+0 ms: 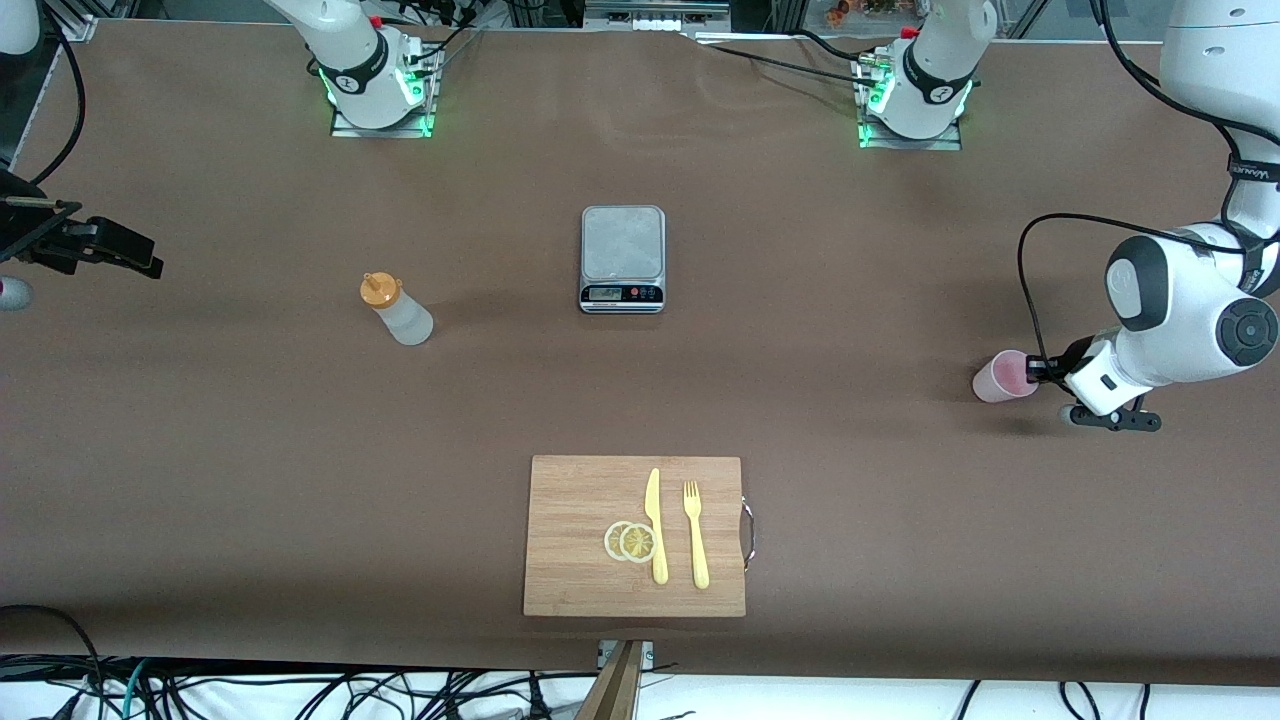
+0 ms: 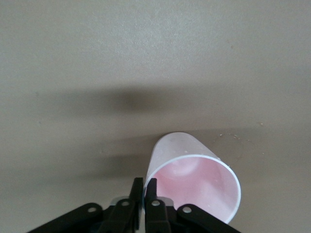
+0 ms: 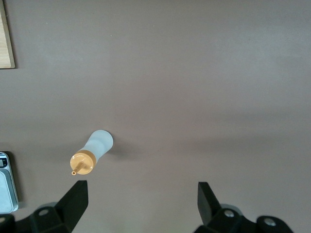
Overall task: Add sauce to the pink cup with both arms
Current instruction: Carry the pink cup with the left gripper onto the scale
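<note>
Left claw (image 2: 145, 194) is clamped on the rim of the pink cup (image 1: 1003, 377), near the counter's left-arm edge. Right claw (image 3: 141, 199), fingers apart, hangs at the right-arm edge. Sauce (image 1: 397, 309) stands untouched; keep cup level.

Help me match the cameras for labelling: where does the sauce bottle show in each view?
Front view: sauce bottle stands beside the scale, toward the right arm's end.
Left wrist view: not in it.
Right wrist view: bottle ahead of the open right gripper.
Shared landmark: the scale.
</note>
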